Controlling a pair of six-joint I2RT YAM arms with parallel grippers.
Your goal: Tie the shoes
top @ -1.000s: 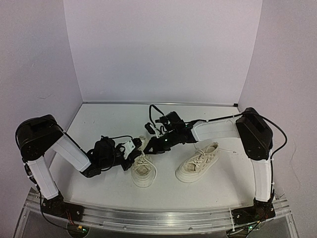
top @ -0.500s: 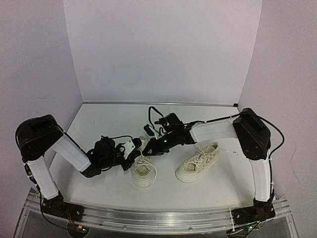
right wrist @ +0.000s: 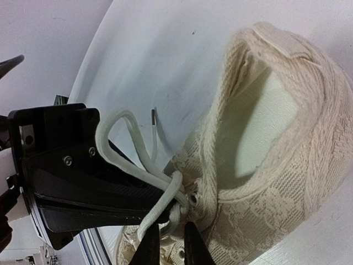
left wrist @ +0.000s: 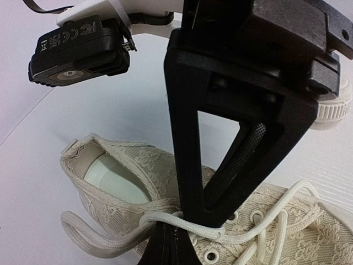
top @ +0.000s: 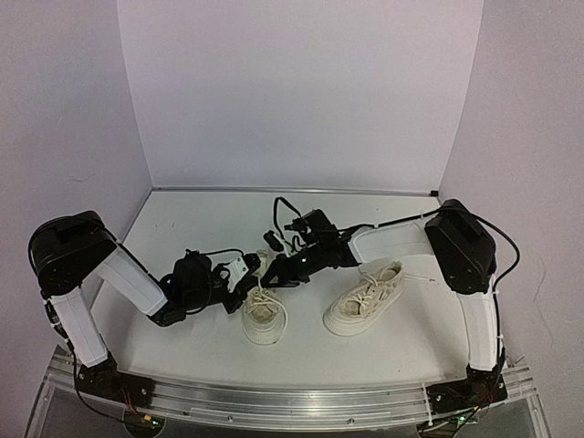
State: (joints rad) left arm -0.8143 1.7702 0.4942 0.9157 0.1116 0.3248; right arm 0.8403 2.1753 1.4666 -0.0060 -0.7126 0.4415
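Observation:
Two cream shoes lie on the white table. The left shoe (top: pixel 263 316) points toward me, the right shoe (top: pixel 366 298) lies at an angle beside it. Both grippers meet at the left shoe's top eyelets. My left gripper (top: pixel 246 285) is shut on a white lace (left wrist: pixel 242 234) at the top eyelets, its tips (left wrist: pixel 172 229) at the shoe's tongue (left wrist: pixel 138 165). My right gripper (top: pixel 272 274) comes from behind; its tips (right wrist: pixel 172 234) are closed on the laces (right wrist: pixel 124 118) beside the shoe's opening (right wrist: pixel 287 165). The right finger (left wrist: pixel 187 138) stands right in front of my left camera.
The right shoe's sole (left wrist: pixel 333 105) shows behind the fingers. The left gripper's black body (right wrist: pixel 71 176) fills the left of the right wrist view. White walls enclose the table (top: pixel 210 219) at the back and sides. A metal rail (top: pixel 292 401) runs along the near edge.
The right arm has edged a little to the left, toward the left shoe. The left arm and both shoes have stayed put.

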